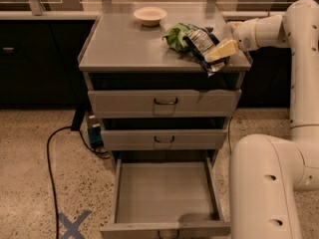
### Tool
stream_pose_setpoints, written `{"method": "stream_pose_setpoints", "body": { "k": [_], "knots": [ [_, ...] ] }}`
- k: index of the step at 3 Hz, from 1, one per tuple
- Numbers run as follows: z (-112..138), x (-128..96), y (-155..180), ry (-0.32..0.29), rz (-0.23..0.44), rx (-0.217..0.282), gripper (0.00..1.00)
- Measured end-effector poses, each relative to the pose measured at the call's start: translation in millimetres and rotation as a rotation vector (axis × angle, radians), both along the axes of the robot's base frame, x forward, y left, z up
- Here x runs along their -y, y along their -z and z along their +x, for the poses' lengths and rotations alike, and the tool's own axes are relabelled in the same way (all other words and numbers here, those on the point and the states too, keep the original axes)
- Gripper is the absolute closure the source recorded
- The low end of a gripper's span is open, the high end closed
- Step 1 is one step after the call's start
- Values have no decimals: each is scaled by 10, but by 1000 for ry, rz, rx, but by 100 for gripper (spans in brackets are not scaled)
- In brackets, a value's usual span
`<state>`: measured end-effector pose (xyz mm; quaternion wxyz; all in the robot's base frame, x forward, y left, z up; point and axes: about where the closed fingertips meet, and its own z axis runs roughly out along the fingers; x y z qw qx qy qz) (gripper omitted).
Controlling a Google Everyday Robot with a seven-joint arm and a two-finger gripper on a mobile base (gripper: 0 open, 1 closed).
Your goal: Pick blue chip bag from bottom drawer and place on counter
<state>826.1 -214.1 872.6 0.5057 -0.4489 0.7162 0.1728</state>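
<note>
The blue chip bag (200, 40) lies on the counter (124, 44) near its right front corner, one end reaching the counter's edge. It touches the green snack bag (176, 35) on its left. My gripper (220, 50) reaches in from the right and rests on the blue bag's right end, low over the counter. The bottom drawer (167, 190) is pulled wide open below, and its floor is bare.
A small cream bowl (149, 15) stands at the back of the counter. Two upper drawers (164, 102) with loop handles are closed. My white arm and base (266, 183) stand right of the open drawer. A black cable (50, 153) and blue tape cross (73, 224) lie on the floor at left.
</note>
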Motion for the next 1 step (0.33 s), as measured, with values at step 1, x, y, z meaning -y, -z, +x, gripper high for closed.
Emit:
{"method": "stream_pose_setpoints", "body": {
  "k": [1],
  "knots": [
    [0, 0, 0, 0, 0, 0, 0]
  ]
}}
